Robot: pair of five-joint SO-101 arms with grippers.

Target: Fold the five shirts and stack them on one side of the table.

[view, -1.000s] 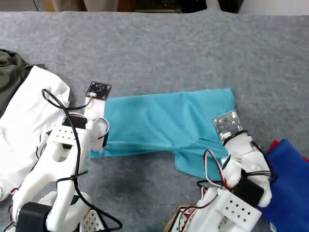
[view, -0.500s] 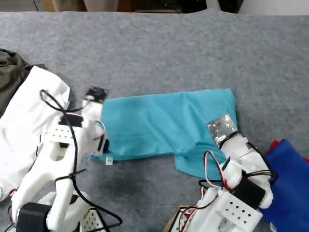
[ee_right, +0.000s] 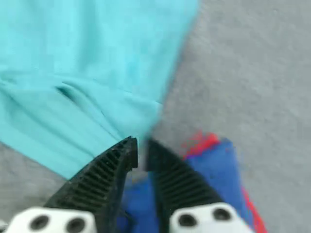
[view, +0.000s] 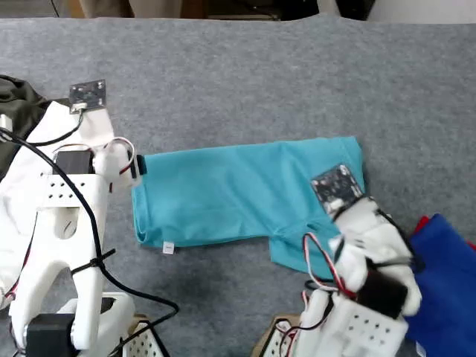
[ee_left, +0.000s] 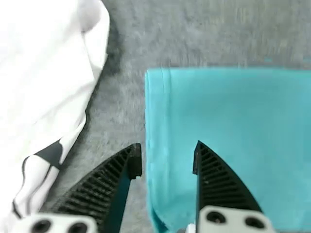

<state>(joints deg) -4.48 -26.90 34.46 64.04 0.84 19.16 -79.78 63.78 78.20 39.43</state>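
1. Mid-table: teal shirt (view: 238, 193), folded into a long band lying across the grey table (view: 260, 82), with one flap jutting toward the near edge at its right end and a small white label (view: 168, 248) at its near left corner.
2. Just off the teal shirt's left edge: left gripper (ee_left: 165, 155), fingers spread apart and holding nothing, one finger over the shirt's hem and the other over bare grey felt.
3. At the teal shirt's near right corner: right gripper (ee_right: 142, 145), fingers drawn almost together with nothing between them, poised over the strip of table between teal cloth and blue cloth.
4. To the left, near the left arm: white shirt (view: 30, 186), loosely heaped, apart from the teal shirt.
5. Beyond the white shirt, at the table's left edge: dark olive garment (view: 18, 100), partly tucked under the white one.
6. At the near right corner: blue shirt (view: 442, 282) with a red shirt peeking out from under it, close to the teal flap, not touching it.
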